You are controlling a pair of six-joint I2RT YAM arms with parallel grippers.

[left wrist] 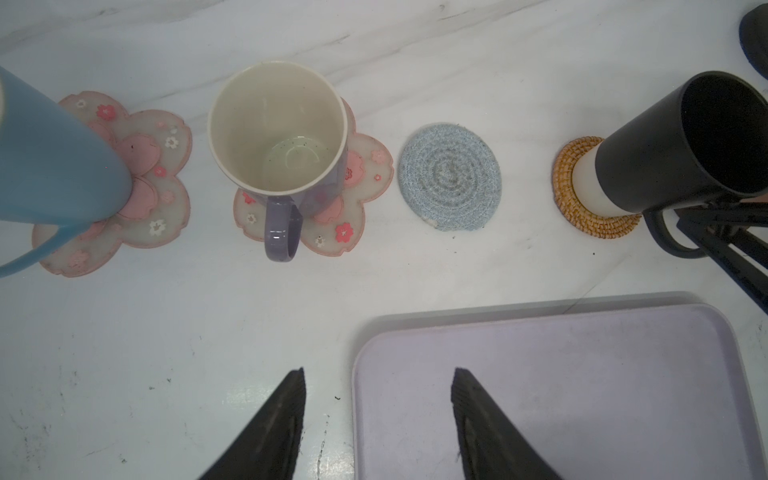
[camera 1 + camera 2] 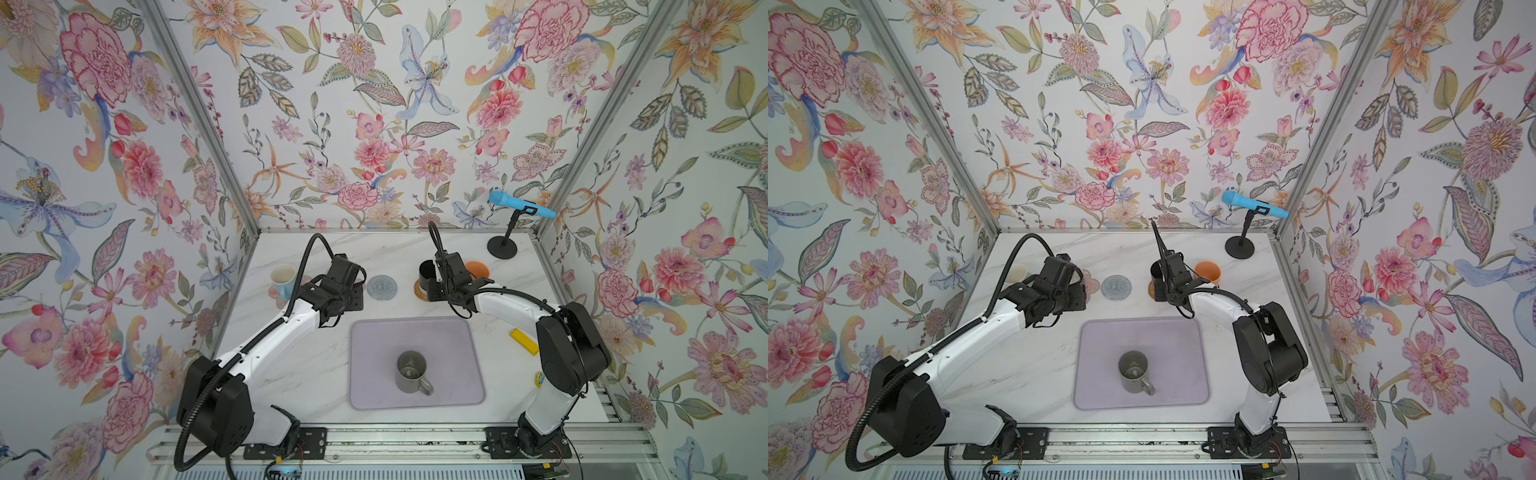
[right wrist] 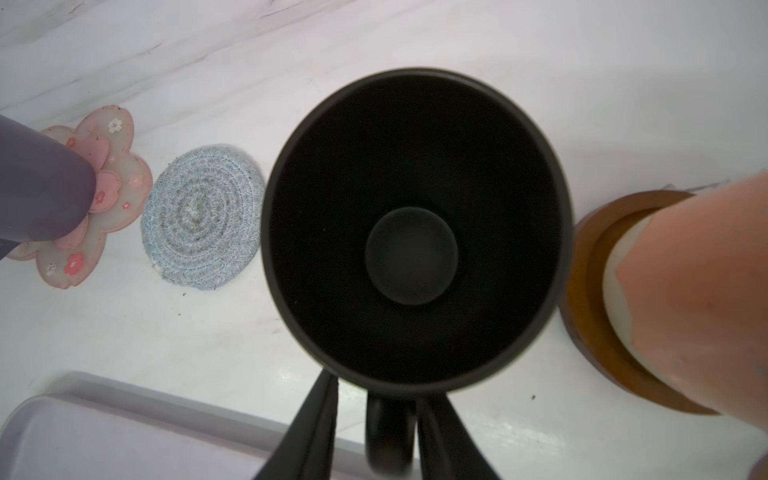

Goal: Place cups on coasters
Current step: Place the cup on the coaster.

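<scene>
The black mug (image 3: 411, 232) stands on the woven tan coaster (image 1: 569, 199). My right gripper (image 3: 384, 390) straddles its handle, open, with a gap on one side. The peach mug (image 3: 698, 282) sits on the dark brown wooden coaster (image 3: 582, 299). The purple-grey mug (image 1: 277, 133) and the light blue mug (image 1: 50, 153) each stand on a pink flower coaster (image 1: 374, 166) (image 1: 166, 166). The grey ringed coaster (image 1: 451, 176) lies bare between them and the black mug. The grey mug (image 2: 411, 372) stands on the lilac mat (image 2: 453, 357). My left gripper (image 1: 378, 374) hangs open and empty over the mat's far left corner.
A blue microphone (image 2: 521, 205) on a black stand with a round base (image 2: 502, 248) stands at the back right corner. A yellow bar (image 2: 524, 341) lies right of the mat, beside the right arm. Flowered walls close in three sides.
</scene>
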